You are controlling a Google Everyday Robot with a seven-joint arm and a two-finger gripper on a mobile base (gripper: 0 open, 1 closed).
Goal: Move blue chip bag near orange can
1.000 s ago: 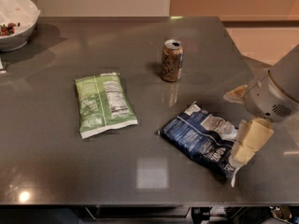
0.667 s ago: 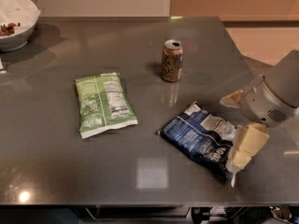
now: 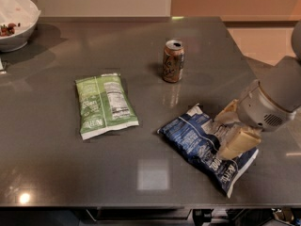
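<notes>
Since a second ago the end effector (image 3: 219, 138) has edged leftward over the blue chip bag (image 3: 196, 141), and the bag's right-hand part has shifted slightly toward the front edge, while the can and everything else sit where they were. Nearest the front edge of the dark grey worktop (image 3: 70, 178), toward the right, the blue chip bag lies flat and crinkled, one corner close to the front edge. The end effector reaches in from the right on a grey arm; its two cream fingers stand apart, one above and one below the bag's rumpled right-hand part, and whether they already touch the foil cannot be told. The bag looks light, soft and puffy, its foil probably slippery and its contents easy to crush, so a gentle pinch on a raised fold or the sealed white edge seems wiser than squeezing the middle; held by one side, the rest would likely sag or drag along the worktop. Farther back and to the left lies a flat green chip bag (image 3: 104, 105), well apart from the blue one. Beyond both stands the orange can (image 3: 173, 61), upright, clear of the blue bag. At the far left corner sits a white bowl (image 3: 19, 25).
</notes>
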